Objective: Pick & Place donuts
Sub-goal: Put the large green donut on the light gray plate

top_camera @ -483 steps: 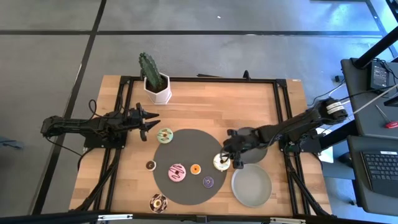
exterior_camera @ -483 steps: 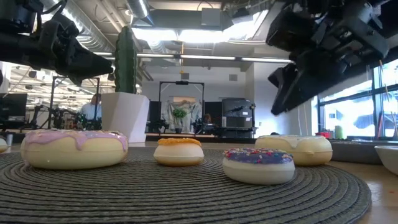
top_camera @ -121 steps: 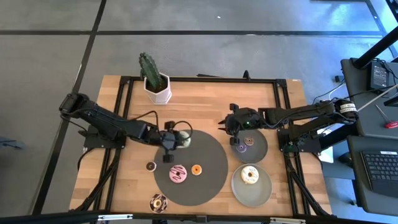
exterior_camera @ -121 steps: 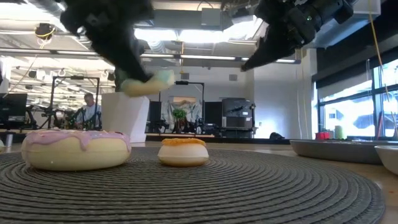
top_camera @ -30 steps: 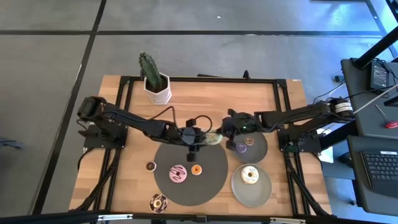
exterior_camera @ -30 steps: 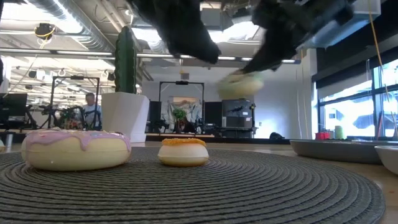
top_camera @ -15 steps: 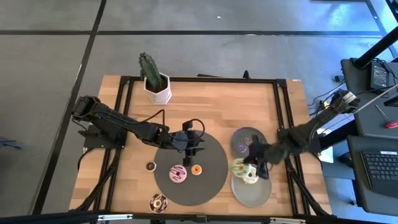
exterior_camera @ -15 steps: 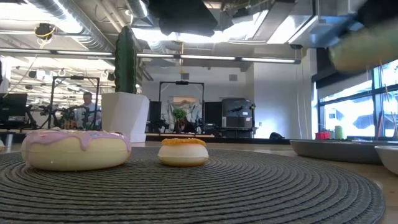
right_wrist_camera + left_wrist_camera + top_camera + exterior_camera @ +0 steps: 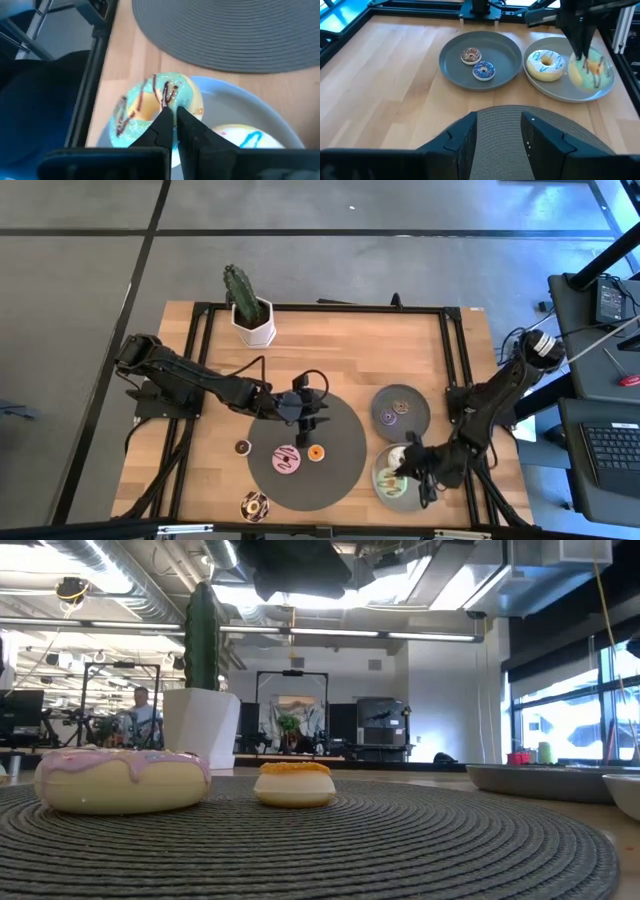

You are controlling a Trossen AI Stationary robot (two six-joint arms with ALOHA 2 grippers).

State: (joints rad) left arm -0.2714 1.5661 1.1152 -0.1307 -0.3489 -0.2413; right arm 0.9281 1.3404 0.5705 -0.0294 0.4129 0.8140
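pale green donut [image 9: 150, 107] sits over the near grey plate [image 9: 235, 107], pinched by the right gripper [image 9: 171, 116]; in the right wrist view the two fingers are nearly together across one side of the ring, tips close to the centre hole. cream donut [image 9: 546, 65] lies beside it on the same plate. whether the green one is already resting on the plate or just above it: cannot tell.

handling, judged: small toy ring, looks light and rigid with a smooth glossy icing, so likely a bit slippery. best hold is across the ring wall, one finger in the hole and one outside. not fragile-looking. a light piece may stick to a finger or roll off the rim on release.

pose: right arm reaches in from the right edge of the surface [image 9: 400, 345], folded sharply back, gripper low over the near plate at the front right. left arm is stretched across from the left, left gripper [image 9: 305, 412] above the back of the dark mat [image 9: 340, 470]; its fingers [image 9: 465, 137] are spread and hold nothing.

remaining: pink donut [image 9: 286, 459] and orange mini [image 9: 316, 452] on the mat; two more donuts on bare wood at the mat's left and front left. far plate [image 9: 510, 47] carries two minis.
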